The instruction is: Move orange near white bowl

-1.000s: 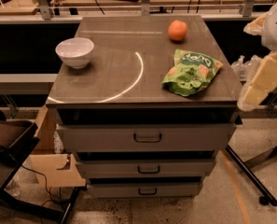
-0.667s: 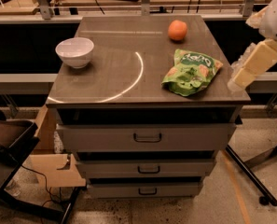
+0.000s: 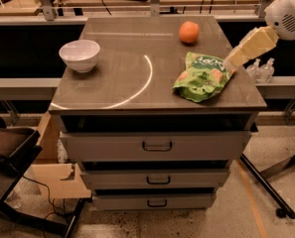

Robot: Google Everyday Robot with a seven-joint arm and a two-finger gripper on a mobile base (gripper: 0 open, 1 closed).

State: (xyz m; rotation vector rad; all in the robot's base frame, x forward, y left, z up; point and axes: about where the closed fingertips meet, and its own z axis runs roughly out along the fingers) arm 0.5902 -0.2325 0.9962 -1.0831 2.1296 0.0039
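Desk [image 3: 112,90]: three drawers [image 3: 157,146] shut, insides hidden. Cardboard box [image 3: 52,175] low left, partly behind desk. Gripper [image 3: 235,59] at right desk edge, tip by green snack bag [image 3: 202,77]; cannot tell if clenched or released. White bowl [image 3: 80,55] left side, upright, inside plain white. Orange [image 3: 189,32] back right, far from bowl.

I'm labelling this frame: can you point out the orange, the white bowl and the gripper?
orange [image 3: 189,32]: camera view, middle of the fruit.
white bowl [image 3: 80,62]: camera view, front outer wall.
gripper [image 3: 232,62]: camera view, its tip, beside the snack bag [image 3: 201,77] at the right.
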